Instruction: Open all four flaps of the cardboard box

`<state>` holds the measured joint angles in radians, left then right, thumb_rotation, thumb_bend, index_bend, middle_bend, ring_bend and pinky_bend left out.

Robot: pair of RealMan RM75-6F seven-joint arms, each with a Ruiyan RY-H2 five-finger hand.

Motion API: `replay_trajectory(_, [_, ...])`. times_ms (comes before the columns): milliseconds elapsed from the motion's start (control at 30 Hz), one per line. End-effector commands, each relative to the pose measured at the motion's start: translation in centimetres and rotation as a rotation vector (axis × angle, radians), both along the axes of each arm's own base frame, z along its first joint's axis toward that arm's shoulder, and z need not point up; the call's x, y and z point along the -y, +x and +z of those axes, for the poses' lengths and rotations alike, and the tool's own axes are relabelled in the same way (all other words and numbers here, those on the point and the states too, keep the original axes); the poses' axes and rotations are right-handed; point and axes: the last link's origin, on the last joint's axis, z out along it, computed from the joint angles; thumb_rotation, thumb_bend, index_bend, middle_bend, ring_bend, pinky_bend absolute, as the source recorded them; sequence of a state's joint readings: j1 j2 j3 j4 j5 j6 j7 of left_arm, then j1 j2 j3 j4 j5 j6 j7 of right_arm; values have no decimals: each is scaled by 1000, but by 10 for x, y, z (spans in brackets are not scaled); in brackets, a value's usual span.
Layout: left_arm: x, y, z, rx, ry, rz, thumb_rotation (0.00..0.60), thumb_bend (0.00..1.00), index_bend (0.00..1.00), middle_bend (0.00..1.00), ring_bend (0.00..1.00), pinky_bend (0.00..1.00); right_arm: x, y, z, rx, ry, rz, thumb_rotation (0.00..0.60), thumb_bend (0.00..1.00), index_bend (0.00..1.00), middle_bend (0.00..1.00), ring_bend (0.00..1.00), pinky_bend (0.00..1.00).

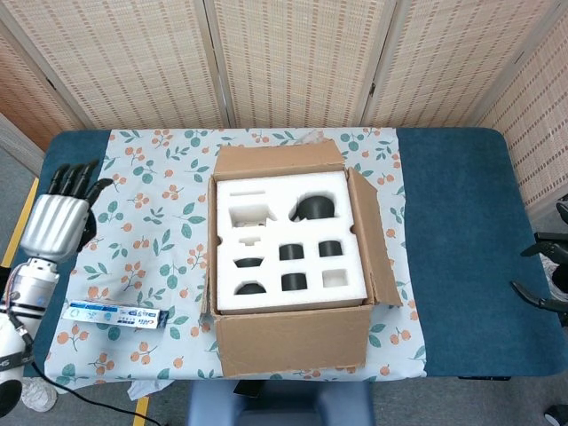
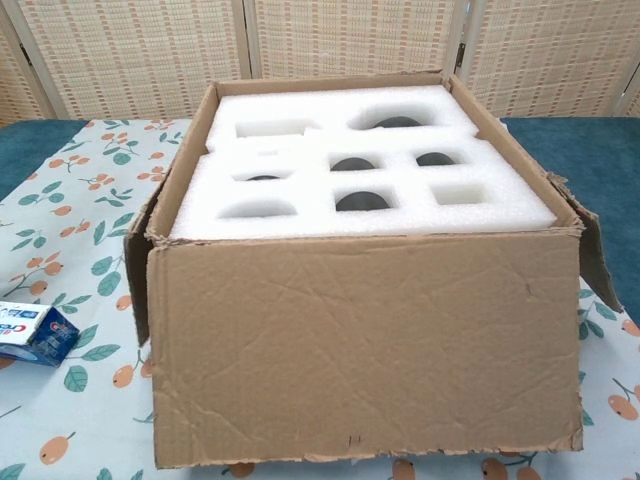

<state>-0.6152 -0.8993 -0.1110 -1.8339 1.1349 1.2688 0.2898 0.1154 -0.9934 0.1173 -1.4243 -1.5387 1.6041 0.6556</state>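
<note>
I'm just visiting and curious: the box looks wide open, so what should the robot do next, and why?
Probably just draw the left hand back to rest. All the flaps of the cardboard box look folded out, the white foam is fully exposed, and the hand is open, touching nothing.

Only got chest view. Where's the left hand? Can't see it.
Observer: Head view shows the left hand at the blue table's far left edge, fingers apart, holding nothing, apart from the brown cardboard box.
Operator: Far flap?
Observer: The far flap is turned back, not covering the white foam insert.
Operator: Right hand?
Observer: Only dark shapes at the frame's right edge, off the table. It's open and empty.
</note>
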Motion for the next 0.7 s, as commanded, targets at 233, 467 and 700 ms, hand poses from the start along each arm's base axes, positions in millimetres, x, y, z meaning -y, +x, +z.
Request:
replay_trajectory(233, [98, -105, -6, 115, 157, 247, 600, 429, 0, 0, 0, 0, -5, 3, -24, -289, -44, -234, 566, 260, 222, 0, 0, 0])
replay_trajectory(467, [124, -134, -26, 164, 159, 279, 600, 280, 0, 0, 0, 0, -11, 7, -44, -346, -62, -322, 581, 260, 150, 0, 0, 0])
replay_trajectory(700, [125, -129, -23, 186, 153, 223, 600, 264, 0, 0, 0, 0, -16, 13, -54, -335, -56, -323, 583, 259, 72, 0, 0, 0])
